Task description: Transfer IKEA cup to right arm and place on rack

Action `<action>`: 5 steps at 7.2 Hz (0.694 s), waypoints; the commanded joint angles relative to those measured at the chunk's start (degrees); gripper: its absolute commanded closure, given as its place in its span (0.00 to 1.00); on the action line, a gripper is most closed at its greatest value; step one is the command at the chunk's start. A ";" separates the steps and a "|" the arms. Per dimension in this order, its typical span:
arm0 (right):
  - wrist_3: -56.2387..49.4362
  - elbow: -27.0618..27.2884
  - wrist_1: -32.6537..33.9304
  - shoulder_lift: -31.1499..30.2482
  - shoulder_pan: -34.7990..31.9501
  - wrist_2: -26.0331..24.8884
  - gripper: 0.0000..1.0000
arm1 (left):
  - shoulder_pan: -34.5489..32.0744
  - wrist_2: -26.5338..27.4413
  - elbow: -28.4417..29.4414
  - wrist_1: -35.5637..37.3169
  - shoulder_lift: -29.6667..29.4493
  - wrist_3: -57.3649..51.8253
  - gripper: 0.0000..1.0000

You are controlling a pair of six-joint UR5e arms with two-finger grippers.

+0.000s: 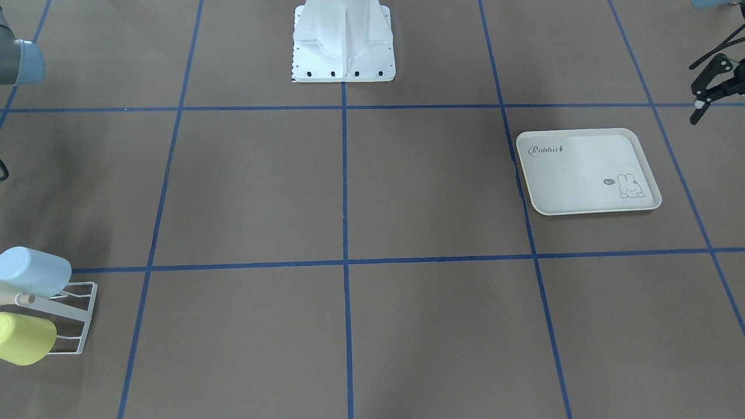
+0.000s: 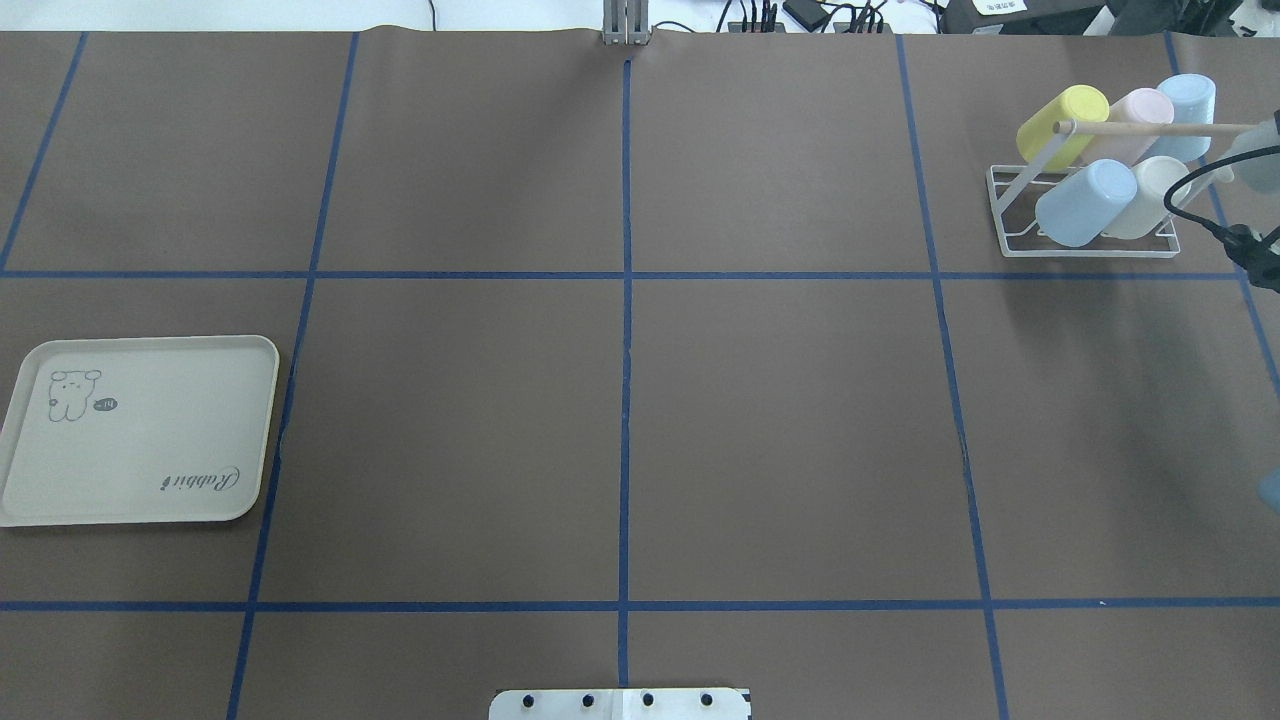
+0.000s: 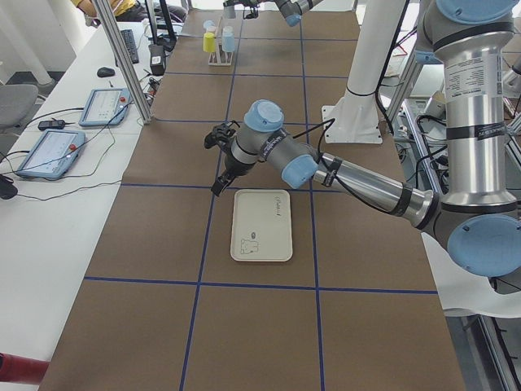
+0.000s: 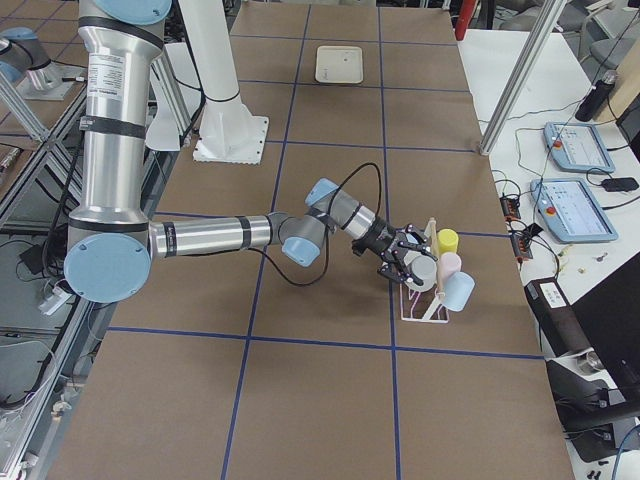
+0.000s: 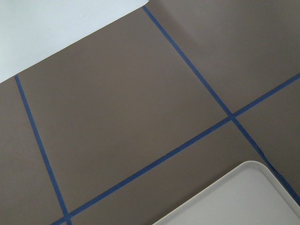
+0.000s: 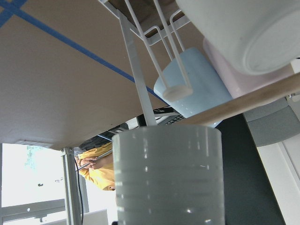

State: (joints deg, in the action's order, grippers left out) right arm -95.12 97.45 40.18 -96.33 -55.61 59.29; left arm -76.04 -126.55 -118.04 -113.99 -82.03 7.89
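Pale cup (image 6: 166, 173) sits clamped in right gripper (image 4: 405, 266) beside the rack (image 2: 1090, 252) (far right). Left gripper (image 3: 214, 165) gapes wide near the tray (image 3: 264, 213).

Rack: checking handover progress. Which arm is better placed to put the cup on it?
Right. The right tool is at the rack, a pale cup fills its wrist view. The left tool is away by the tray, no cup there.

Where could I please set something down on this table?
The middle squares between the tray and the rack are bare, and so is the tray. The far right corner is crowded: cups fill the rack, the right gripper at it.
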 commanded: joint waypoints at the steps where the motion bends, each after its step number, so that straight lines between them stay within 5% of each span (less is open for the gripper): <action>1: 0.02 -0.51 -0.02 0.18 1.99 -2.15 0.91 | -0.07 -0.02 0.00 0.00 0.03 -0.07 0.00; 5: -0.33 -2.62 -0.46 0.79 2.17 -2.59 0.87 | -0.07 -0.10 0.00 0.00 0.03 0.02 0.00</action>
State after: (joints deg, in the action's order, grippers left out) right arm -95.40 95.15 39.79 -95.89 -53.52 56.91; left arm -76.11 -126.64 -118.04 -114.03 -82.00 7.90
